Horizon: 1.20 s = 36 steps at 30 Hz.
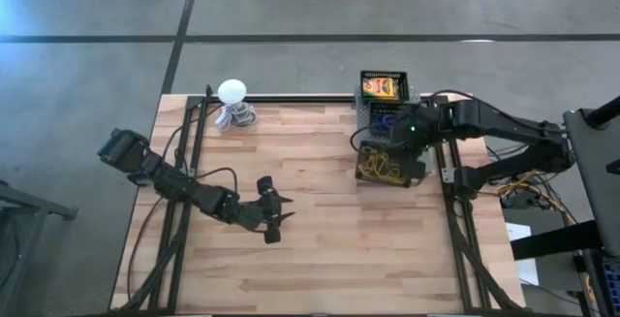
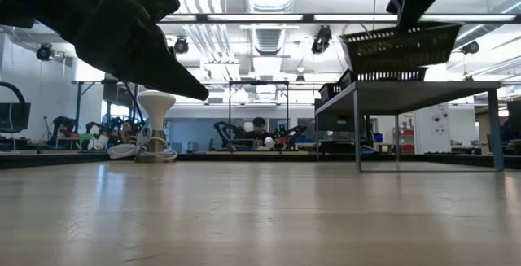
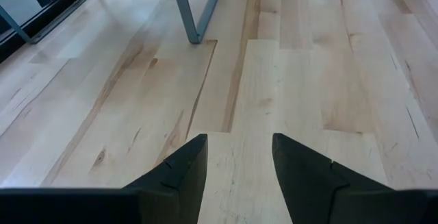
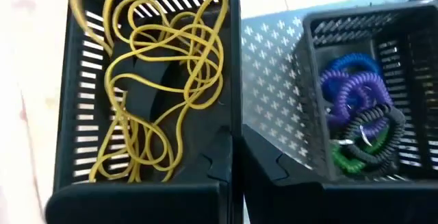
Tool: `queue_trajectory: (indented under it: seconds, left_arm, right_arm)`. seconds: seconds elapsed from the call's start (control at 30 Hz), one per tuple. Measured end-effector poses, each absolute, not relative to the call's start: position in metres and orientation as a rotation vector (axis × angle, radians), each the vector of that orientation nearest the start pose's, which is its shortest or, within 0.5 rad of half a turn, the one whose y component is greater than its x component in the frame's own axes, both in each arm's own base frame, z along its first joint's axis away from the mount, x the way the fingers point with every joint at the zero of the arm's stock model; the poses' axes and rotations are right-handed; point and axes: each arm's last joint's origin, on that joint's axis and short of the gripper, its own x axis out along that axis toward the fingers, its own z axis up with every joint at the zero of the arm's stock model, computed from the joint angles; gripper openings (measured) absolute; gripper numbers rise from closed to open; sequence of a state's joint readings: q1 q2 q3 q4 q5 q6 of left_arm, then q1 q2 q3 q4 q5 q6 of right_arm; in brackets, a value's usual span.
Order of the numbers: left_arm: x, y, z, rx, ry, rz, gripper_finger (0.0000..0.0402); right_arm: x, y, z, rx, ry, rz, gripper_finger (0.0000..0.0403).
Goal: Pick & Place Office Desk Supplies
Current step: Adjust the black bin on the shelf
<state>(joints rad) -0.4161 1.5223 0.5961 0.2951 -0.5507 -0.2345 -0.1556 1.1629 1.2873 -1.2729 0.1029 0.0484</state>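
Note:
A black slotted basket (image 4: pixel 147 80) holds a tangle of yellow rubber bands (image 4: pixel 164 66). My right gripper (image 1: pixel 415 150) is shut on its wall, and in the low view the basket (image 2: pixel 399 46) is in the air above a grey metal rack (image 2: pixel 407 87). On the rack, a second black basket (image 4: pixel 363 94) holds blue, purple, green and black coiled rings (image 4: pixel 356 114). A third basket at the far end holds yellow-and-green boxes (image 1: pixel 384 86). My left gripper (image 1: pixel 271 210) is open and empty over bare wood at mid-table (image 3: pixel 239 169). My right gripper pinches the basket's side wall at its upper rim (image 4: pixel 233 125), one finger inside the basket (image 4: pixel 212 162) and one outside (image 4: pixel 274 172). The fingers come from above. The basket hangs lifted clear of the table, slightly tilted, with the rubber bands lying inside.
A white ball-topped object with a grey coiled base (image 1: pixel 232 99) stands at the table's far left. The perforated metal rack (image 1: pixel 387 113) stands at the far right. Black frame rails (image 1: pixel 184 191) run along both table sides. Bare wood lies between the arms.

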Motion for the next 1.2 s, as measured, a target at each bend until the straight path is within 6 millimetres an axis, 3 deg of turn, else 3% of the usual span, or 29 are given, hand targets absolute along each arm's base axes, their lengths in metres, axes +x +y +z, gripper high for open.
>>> queue_trajectory:
  seconds: [0.43, 1.07, 1.2]
  left_arm:
    - [0.26, -0.098, 0.153, 0.067, 0.538, 0.195, 0.0168]
    - [0.26, -0.098, 0.153, 0.066, 0.539, 0.195, 0.0168]
    - [0.26, -0.098, 0.153, 0.066, 0.539, 0.195, 0.0168]
  right_arm:
    - [0.187, -0.059, 0.333, 0.06, 1.34, -0.244, 0.0014]
    - [0.185, -0.063, 0.334, -0.06, 1.363, -0.377, 0.0016]
    - [0.184, -0.064, 0.334, -0.09, 1.372, -0.4, 0.0034]
